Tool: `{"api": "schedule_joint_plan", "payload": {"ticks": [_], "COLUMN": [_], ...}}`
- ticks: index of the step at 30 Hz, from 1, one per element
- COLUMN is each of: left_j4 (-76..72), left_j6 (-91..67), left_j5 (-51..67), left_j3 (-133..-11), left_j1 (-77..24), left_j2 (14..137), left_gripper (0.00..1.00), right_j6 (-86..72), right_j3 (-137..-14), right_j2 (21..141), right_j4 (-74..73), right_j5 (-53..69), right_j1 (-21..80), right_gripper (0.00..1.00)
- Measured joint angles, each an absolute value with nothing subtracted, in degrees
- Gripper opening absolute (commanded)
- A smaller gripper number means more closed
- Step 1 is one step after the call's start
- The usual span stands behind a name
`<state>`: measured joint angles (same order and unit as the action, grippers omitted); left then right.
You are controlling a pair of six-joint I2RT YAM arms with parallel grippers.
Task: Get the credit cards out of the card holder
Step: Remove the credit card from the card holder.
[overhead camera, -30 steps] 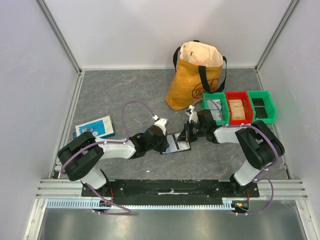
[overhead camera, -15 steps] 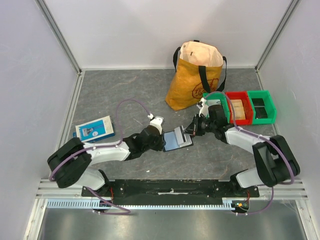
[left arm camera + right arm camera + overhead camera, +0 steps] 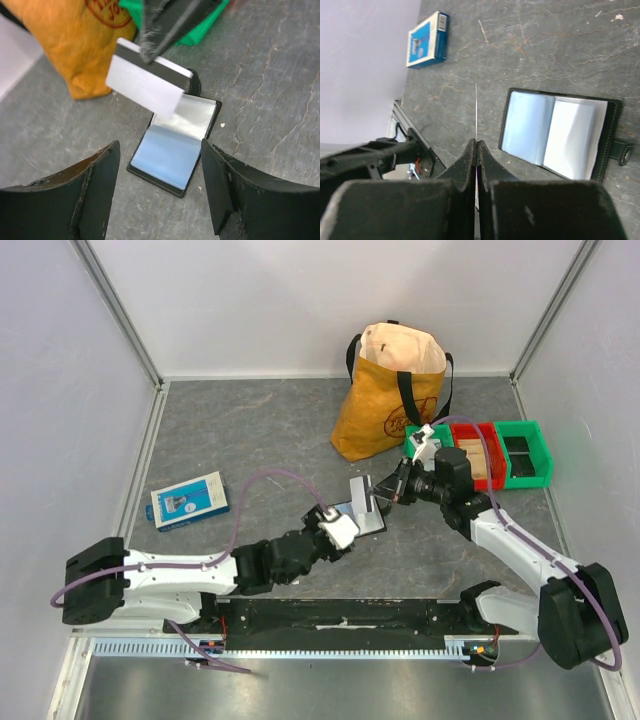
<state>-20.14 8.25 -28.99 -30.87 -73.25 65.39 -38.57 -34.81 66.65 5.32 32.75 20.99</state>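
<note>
The right gripper (image 3: 476, 144) is clamped on one pale credit card (image 3: 144, 84), lifted off the table (image 3: 250, 430). The right wrist view shows the card edge-on (a thin line); the left wrist view shows its face. The card holder (image 3: 559, 131) lies open toward the table's near edge, midway across. The left gripper (image 3: 160, 150) stands apart, empty, beside it.

Yellow tote bag (image 3: 392, 390) upright on grey table (image 3: 250, 430), black handles up, near right jaws on far side. Row of bins (image 3: 480, 455), green, red, green, just behind right jaws, nearest green one partly hidden. Blue-and-white box (image 3: 189, 498) flat on table, well apart from left jaws, off to their left. White walls (image 3: 300, 300) on three sides.
</note>
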Motion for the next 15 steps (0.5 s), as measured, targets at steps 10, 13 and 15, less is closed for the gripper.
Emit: {"api": "schedule_joint_plan", "payload": {"ticks": [10, 13, 15], "left_j4": [-36.75, -40.84, -43.55], "left_j6": [35.31, 40.14, 43.07], "left_j5": [-37.82, -39.44, -40.38], "left_j3": [-29.67, -30.68, -32.18], "left_j1": [-81.14, -81.32, -81.43], "left_j2": [76.29, 79.85, 82.87], "left_gripper": [0.77, 0.78, 0.78], "right_j6": [-45.52, -46.94, -47.64], "right_j3": [-32.51, -32.08, -31.83], "right_j2": [60.1, 58.63, 57.76], "right_j4": [6.9, 6.92, 7.09], "right_j5": [34.06, 34.04, 34.06], "right_j1": [21.19, 21.56, 21.89], "right_gripper": [0.0, 0.0, 0.0]}}
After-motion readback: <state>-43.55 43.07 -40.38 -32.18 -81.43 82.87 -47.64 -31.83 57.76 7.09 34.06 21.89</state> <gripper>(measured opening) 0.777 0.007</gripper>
